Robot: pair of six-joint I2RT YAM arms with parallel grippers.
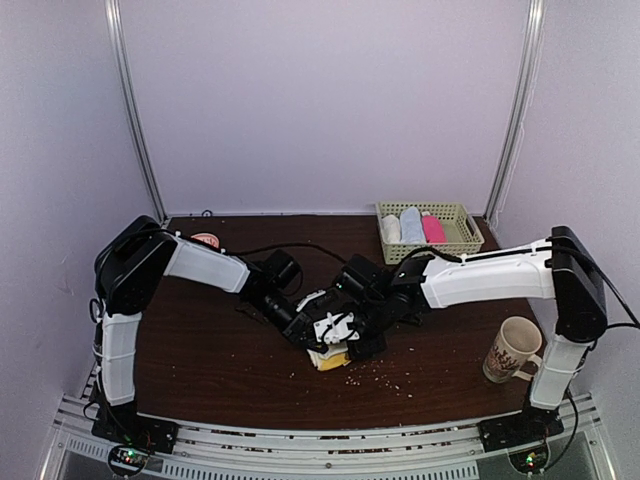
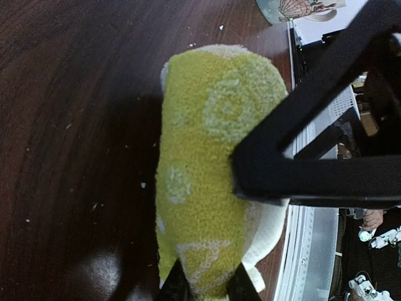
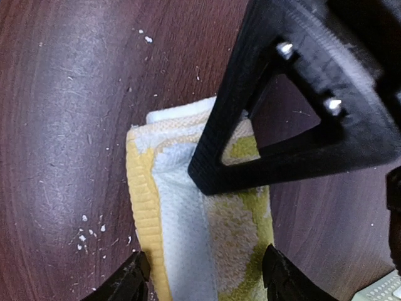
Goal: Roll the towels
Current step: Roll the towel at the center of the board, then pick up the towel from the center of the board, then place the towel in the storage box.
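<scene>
The yellow-green patterned towel (image 1: 331, 360) lies bunched into a short roll on the dark table, near the front middle. Both grippers meet over it. My left gripper (image 1: 318, 332) pinches one end of it; in the left wrist view its fingertips (image 2: 172, 290) squeeze the green cloth (image 2: 207, 188). My right gripper (image 1: 357, 345) is open, its fingers (image 3: 128, 282) wide on either side of the towel (image 3: 188, 238), which shows cream and yellow layers. Each wrist view shows the other gripper's black finger across the towel. The hot-pink towel (image 1: 433, 229) sits rolled in the basket.
A green basket (image 1: 462, 232) at the back right holds rolled white, light-blue and pink cloths. A patterned mug (image 1: 511, 349) stands at the front right. A small round pink object (image 1: 205, 240) lies at the back left. White crumbs dot the table near the towel.
</scene>
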